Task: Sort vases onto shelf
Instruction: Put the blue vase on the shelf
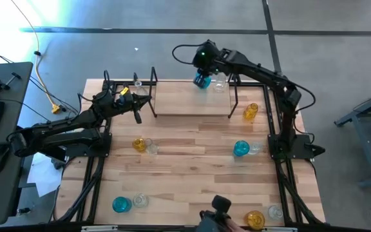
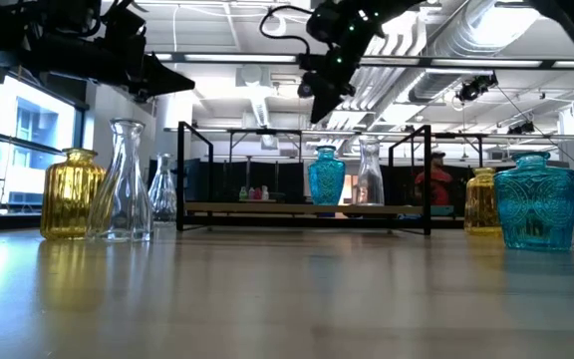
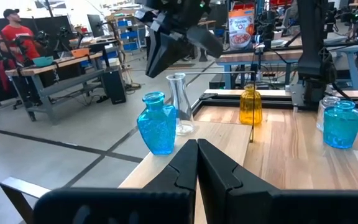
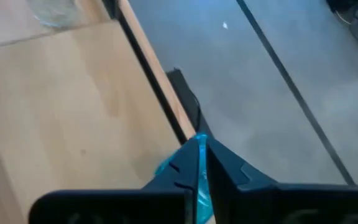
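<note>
At the near edge of the desk (image 1: 192, 167) stand a teal vase (image 1: 121, 205) with a clear one beside it, and an amber vase (image 1: 255, 220) with another clear one just beside. Mid-desk, an amber and clear pair (image 1: 143, 145) sits toward the left, and a teal vase (image 1: 241, 149) with a clear neighbour toward the right. Farther back, the left hand (image 1: 138, 113) hangs over the left end of the shelf (image 1: 192, 100), its fingers pressed together on nothing. An amber vase (image 1: 250, 112) stands on the desk just off the shelf's right end. At the shelf's far edge, a teal vase (image 1: 203, 81) and a clear vase (image 1: 219, 82) stand upright side by side; the right hand (image 2: 319, 100) hangs just above the teal one, fingers pinched together and empty.
</note>
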Controlling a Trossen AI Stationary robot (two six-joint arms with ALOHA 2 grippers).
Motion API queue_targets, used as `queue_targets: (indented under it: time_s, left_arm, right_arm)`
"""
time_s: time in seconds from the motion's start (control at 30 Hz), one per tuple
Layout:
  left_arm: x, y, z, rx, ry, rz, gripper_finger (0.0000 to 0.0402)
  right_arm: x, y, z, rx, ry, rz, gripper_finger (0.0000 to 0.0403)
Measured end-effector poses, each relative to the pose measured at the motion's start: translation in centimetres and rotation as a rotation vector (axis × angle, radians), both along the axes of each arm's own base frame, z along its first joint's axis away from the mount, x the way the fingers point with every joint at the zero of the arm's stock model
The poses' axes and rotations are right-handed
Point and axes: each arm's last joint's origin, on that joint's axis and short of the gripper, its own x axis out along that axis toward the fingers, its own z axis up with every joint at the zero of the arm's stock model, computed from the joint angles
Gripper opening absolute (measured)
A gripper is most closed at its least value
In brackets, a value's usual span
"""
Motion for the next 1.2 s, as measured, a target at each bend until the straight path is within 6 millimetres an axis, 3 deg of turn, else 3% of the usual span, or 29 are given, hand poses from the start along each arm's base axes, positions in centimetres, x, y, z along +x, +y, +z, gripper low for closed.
queue_targets:
  time_s: [0.47, 0.8, 1.2]
  left_arm:
    - [0.0, 0.0, -0.1, -0.009, 0.009, 0.0, 0.0]
    - [0.0, 0.0, -0.1, -0.009, 0.008, 0.0, 0.0]
    - [0.0, 0.0, -0.1, -0.009, 0.007, 0.0, 0.0]
  right_arm:
    - [-2.1, -2.8, -0.8, 0.144, 0.055, -0.069, 0.0]
    - [-1.7, -3.5, -2.2, 0.199, 0.054, -0.051, 0.0]
    - [-1.5, -3.6, -2.5, 0.214, 0.044, -0.069, 0.0]
